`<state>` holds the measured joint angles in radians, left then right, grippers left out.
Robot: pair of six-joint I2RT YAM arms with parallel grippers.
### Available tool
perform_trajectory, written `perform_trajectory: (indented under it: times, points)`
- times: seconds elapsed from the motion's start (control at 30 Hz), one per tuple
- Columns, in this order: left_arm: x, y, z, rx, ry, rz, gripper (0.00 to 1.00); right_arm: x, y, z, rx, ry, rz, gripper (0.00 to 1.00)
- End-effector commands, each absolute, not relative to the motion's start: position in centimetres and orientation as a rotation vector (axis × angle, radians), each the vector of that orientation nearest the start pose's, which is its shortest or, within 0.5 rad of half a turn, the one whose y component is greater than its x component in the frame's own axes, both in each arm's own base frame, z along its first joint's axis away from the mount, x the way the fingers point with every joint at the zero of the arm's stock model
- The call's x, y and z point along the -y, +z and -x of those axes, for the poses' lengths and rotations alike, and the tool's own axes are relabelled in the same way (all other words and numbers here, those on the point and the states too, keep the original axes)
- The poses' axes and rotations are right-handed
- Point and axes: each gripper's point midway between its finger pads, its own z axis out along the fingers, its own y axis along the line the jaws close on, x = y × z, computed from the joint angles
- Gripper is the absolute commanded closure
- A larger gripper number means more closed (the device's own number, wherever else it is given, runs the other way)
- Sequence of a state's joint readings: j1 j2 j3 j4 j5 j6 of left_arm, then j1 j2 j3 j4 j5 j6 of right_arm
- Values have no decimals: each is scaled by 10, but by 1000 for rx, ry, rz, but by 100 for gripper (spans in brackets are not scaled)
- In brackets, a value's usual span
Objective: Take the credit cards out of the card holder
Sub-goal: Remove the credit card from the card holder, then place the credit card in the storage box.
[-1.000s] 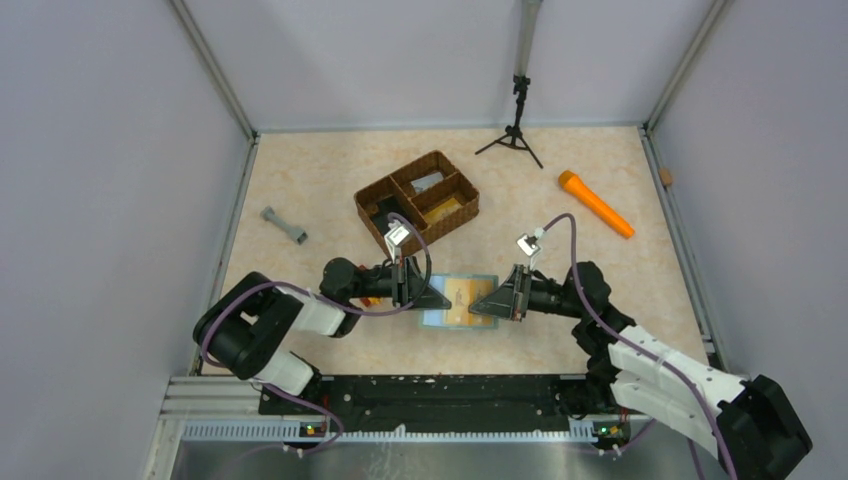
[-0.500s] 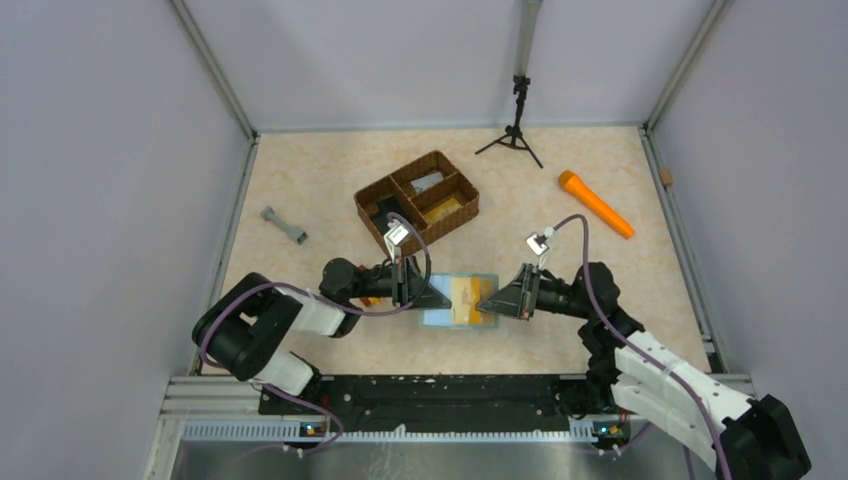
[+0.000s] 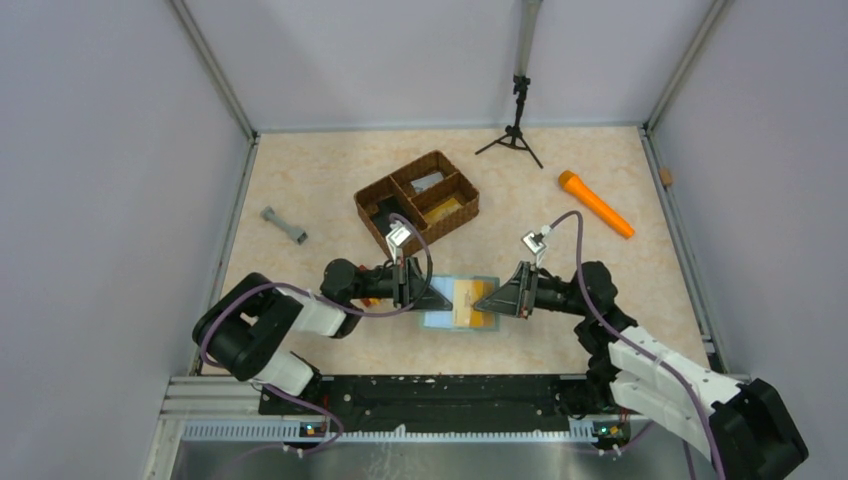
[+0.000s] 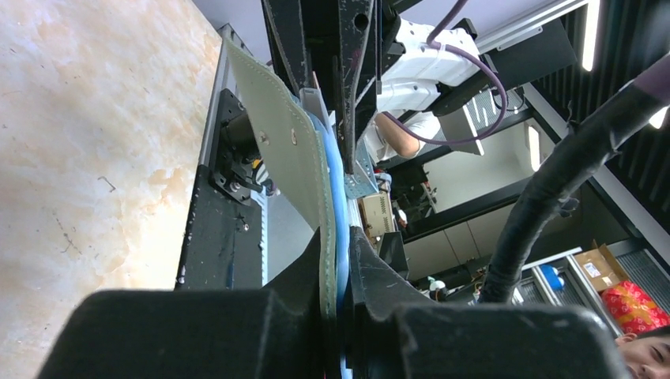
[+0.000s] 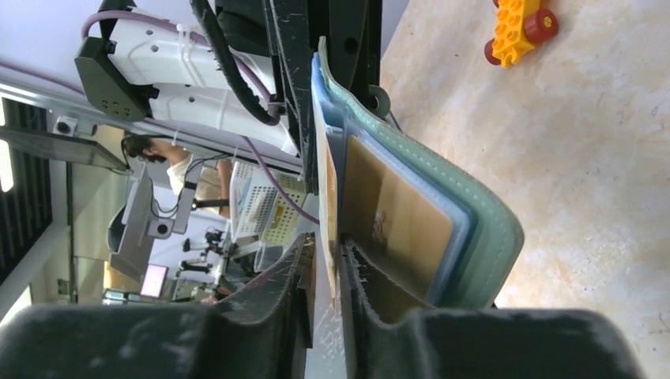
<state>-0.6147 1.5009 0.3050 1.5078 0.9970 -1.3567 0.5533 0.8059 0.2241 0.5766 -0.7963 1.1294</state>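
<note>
The grey-green card holder (image 3: 447, 300) hangs between my two grippers well above the table, open, with blue-clear pockets. My left gripper (image 3: 432, 297) is shut on its cover and a blue pocket, as the left wrist view (image 4: 338, 268) shows on the holder (image 4: 284, 134). My right gripper (image 3: 488, 299) is at the holder's right edge. In the right wrist view its jaws (image 5: 328, 253) are closing on the edge of a thin yellowish flat piece (image 5: 329, 174) sticking out of a pocket of the holder (image 5: 482, 221). A second tan piece (image 5: 395, 217) sits in a pocket. A pale grey card (image 3: 428, 182) lies in the basket.
The brown woven three-part basket (image 3: 400, 170) stands just behind the grippers and holds a black block (image 3: 385, 208). An orange torch (image 3: 595, 203) lies at the right, a grey dumbbell (image 3: 284, 225) at the left, a small tripod (image 3: 515, 135) at the back. A yellow toy (image 5: 517, 31) lies under my left arm.
My right gripper drew a little to the right half a second ago, then came back left against the holder. The left gripper and holder have stayed put.
</note>
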Motion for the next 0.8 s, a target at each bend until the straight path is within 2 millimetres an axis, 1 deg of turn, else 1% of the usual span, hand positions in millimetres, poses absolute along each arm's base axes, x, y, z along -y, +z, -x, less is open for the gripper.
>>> perform_trajectory:
  times: [0.0, 0.03, 0.13, 0.23, 0.33, 0.37, 0.4, 0.47, 0.53, 0.57, 0.67, 0.7, 0.77]
  points:
    - [301, 225, -129, -1632, -2133, -573, 100, -259, 220, -130, -1841, 1857, 272, 93]
    - [302, 225, -130, -1630, -2131, -571, 100, -258, 219, -132, -1851, 1842, 268, 100]
    - [301, 226, -138, -1639, -2105, -557, 100, -251, 201, -144, -1934, 1733, 177, 100]
    - [291, 225, -156, -1676, -2050, -485, 100, -236, 187, -157, -1971, 1635, 61, 100]
    - [276, 217, -177, -1750, -1954, -407, 100, -224, 189, -167, -1945, 1561, -23, 100]
    - [270, 208, -186, -1822, -1908, -353, 100, -220, 191, -173, -1929, 1520, -61, 100]
    - [264, 203, -194, -1866, -1858, -323, 100, -217, 192, -177, -1921, 1498, -87, 100]
    - [249, 192, -209, -1975, -1726, -254, 100, -208, 192, -192, -1886, 1428, -197, 100]
    - [234, 199, -223, -2004, -1549, -239, 100, -201, 193, -205, -1837, 1420, -329, 100]
    - [225, 201, -230, -2026, -1465, -205, 100, -199, 195, -211, -1795, 1436, -385, 100]
    - [193, 210, -243, -2073, -1243, -97, 100, -195, 201, -229, -1714, 1452, -493, 100]
    - [183, 216, -245, -2064, -1201, -68, 100, -196, 202, -235, -1722, 1436, -514, 100]
    - [165, 230, -251, -2023, -1175, 6, 100, -198, 203, -250, -1745, 1395, -556, 100]
